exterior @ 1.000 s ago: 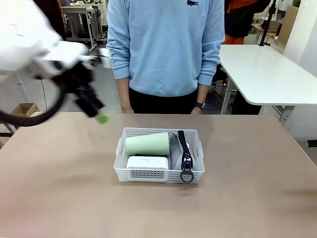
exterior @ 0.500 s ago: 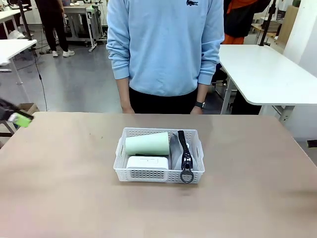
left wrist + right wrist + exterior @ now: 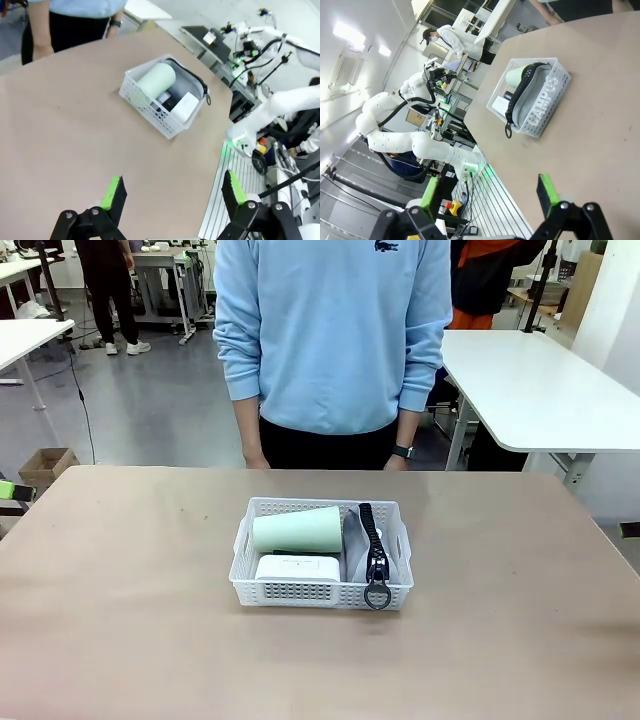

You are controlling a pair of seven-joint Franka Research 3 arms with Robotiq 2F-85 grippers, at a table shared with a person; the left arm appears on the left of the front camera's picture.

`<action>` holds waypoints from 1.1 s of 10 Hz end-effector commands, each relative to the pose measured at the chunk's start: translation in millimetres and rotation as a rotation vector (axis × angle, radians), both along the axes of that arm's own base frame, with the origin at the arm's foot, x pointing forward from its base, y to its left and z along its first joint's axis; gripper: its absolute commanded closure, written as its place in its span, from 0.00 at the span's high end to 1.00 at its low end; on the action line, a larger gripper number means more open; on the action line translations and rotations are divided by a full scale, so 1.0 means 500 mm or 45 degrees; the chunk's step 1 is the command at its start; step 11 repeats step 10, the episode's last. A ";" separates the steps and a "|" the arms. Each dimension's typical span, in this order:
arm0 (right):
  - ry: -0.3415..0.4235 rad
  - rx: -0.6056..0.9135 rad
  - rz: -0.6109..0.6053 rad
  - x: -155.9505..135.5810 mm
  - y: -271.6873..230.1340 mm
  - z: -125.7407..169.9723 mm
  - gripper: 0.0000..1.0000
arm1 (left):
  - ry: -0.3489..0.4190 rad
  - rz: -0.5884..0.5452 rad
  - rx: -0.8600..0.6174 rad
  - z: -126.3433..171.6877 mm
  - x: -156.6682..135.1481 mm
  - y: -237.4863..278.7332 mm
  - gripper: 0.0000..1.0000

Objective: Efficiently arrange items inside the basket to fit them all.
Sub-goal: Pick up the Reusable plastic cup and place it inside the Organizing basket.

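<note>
The white lattice basket (image 3: 300, 592) sits mid-table. Inside, a pale green cup (image 3: 297, 532) lies on its side at the back left, with a small white box (image 3: 297, 567) in front of it. The grey case with its black zipper (image 3: 374, 550) stands along the right side. In the left wrist view a black item (image 3: 168, 102), probably the stapler, shows between cup (image 3: 156, 80) and box (image 3: 185, 106). My left gripper (image 3: 172, 190) hangs open, far from the basket (image 3: 145, 105); one green pad (image 3: 6, 488) peeks in at the table's left edge. My right gripper (image 3: 488, 192) is open, well off the basket (image 3: 545, 100).
A person in a light blue sweater (image 3: 335, 340) stands at the far edge, hands hanging by the table. The brown table (image 3: 150, 620) has free room all around the basket. A white table (image 3: 530, 390) stands behind on the right.
My left arm has pulled away to the left, from above the table beside the basket to the picture's left edge. The basket and its contents have not moved.
</note>
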State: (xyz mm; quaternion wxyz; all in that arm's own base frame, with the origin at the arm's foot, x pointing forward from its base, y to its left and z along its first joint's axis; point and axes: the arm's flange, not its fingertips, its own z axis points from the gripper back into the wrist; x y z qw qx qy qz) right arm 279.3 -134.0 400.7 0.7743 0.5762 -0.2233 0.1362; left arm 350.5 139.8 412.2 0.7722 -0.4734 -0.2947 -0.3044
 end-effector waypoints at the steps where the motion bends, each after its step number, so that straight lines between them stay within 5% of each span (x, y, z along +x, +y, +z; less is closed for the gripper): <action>1: -0.023 0.012 0.002 0.000 0.001 0.003 1.00 | -0.007 -0.044 0.086 0.034 -0.002 -0.023 1.00; 11: -0.023 0.012 0.002 0.000 0.001 0.003 1.00 | -0.007 -0.044 0.086 0.034 -0.002 -0.023 1.00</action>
